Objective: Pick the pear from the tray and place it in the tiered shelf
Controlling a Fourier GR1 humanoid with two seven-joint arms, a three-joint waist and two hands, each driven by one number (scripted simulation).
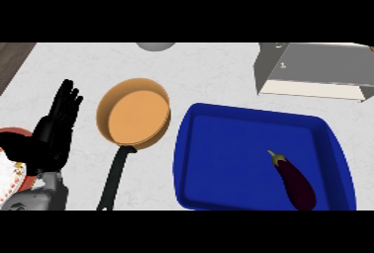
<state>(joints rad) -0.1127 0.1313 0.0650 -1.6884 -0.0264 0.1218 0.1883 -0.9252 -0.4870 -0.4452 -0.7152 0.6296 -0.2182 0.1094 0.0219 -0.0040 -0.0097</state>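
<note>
A pale, faintly mottled counter (211, 69) fills most of the view, and a strip of dark wood-grain surface (13, 57) is seen at the upper left corner. On the right half a large blue tray (219, 163) is laid. Inside it, toward the lower right, a dark purple eggplant (294, 180) is seen lying; no pear can be made out. A grey tiered shelf (314, 69) is placed at the upper right, apart from the tray. An orange pan (135, 113) with a black handle is set left of the tray. The left hand (57, 128) is held upright at the left edge, fingers straight and together, nothing grasped. A red-rimmed plate (15, 173) is partly hidden behind it. A grey round object (156, 46) is cut off at the top.
</note>
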